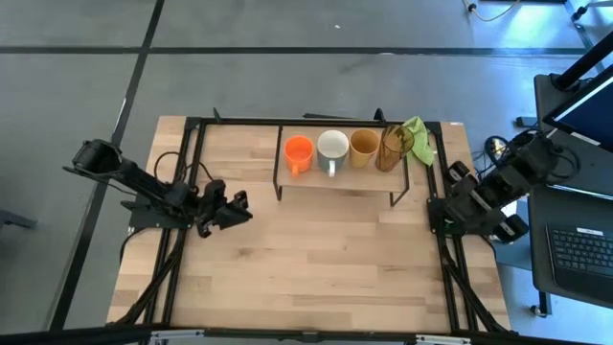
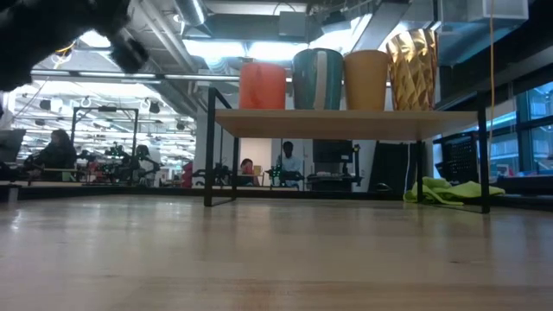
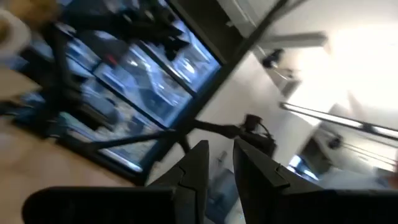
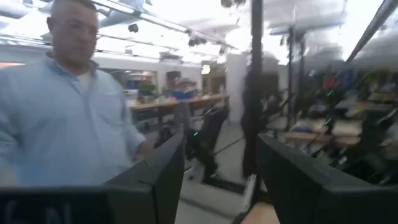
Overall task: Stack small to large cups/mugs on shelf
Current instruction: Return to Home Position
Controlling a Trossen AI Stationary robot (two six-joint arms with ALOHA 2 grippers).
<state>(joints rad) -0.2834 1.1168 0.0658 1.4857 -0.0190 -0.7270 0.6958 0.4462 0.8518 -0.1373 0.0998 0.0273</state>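
Note:
Four vessels stand in a row on the shelf (image 1: 335,175): a small orange cup (image 1: 298,152), a teal mug (image 1: 332,149), a tan-yellow mug (image 1: 363,147) and an amber tumbler (image 1: 391,147). In the low view they stand upright on the board (image 2: 346,123): orange cup (image 2: 262,85), teal mug (image 2: 317,78), tan mug (image 2: 365,79), tumbler (image 2: 411,68). My left gripper (image 1: 239,203) is left of the shelf, its fingers (image 3: 217,171) a narrow gap apart and empty. My right gripper (image 1: 436,213) is at the table's right edge, open and empty (image 4: 221,168).
A green cloth (image 1: 420,140) lies on the table at the shelf's right end, also seen in the low view (image 2: 449,191). A person in a light blue shirt (image 4: 62,124) stands beyond the table. A laptop (image 1: 579,249) sits on a stand to the right.

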